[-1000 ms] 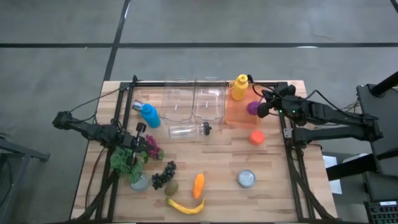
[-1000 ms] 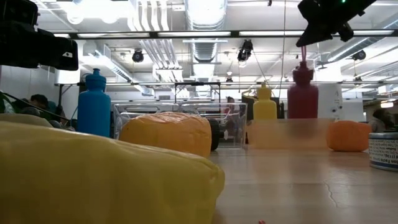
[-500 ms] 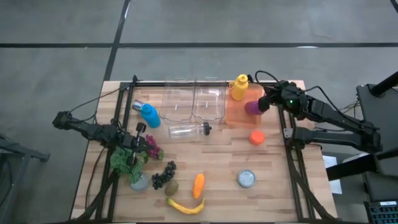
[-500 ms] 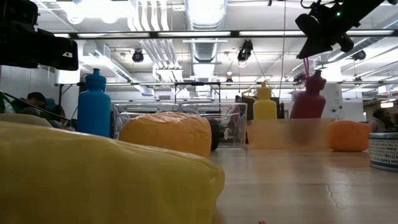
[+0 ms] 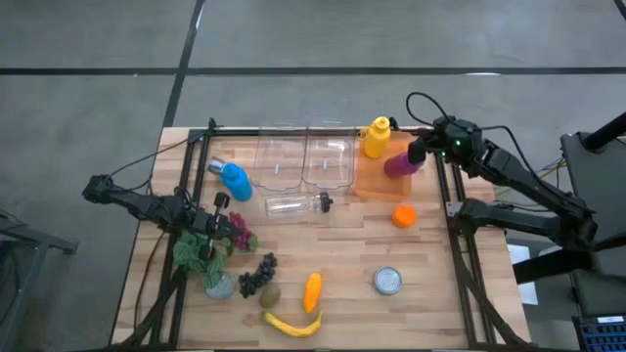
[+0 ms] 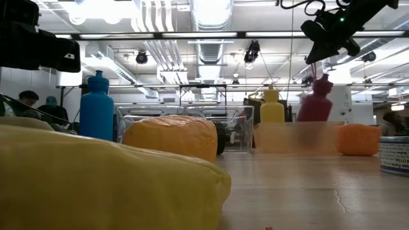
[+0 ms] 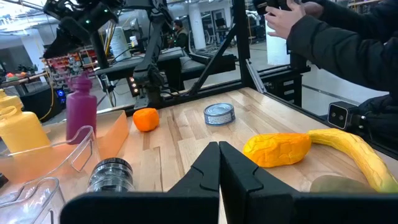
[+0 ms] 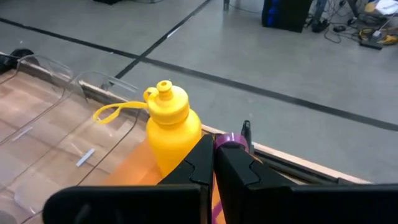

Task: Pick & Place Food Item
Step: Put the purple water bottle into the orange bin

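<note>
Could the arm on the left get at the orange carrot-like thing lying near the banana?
Probably yes: the carrot lies in the open just ahead of the left arm's shut fingers, nothing lying between them in the left wrist view; the banana sits beside it.

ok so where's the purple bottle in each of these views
High view: purple bottle at the table's far right, in the orange tray, tilted, under the right hand.
Low view: right of centre, leaning.
Left wrist view: far left, standing in the tray.
Right wrist view: only its cap shows, between the fingers.
Shared landmark: the yellow bottle right beside it.
</note>
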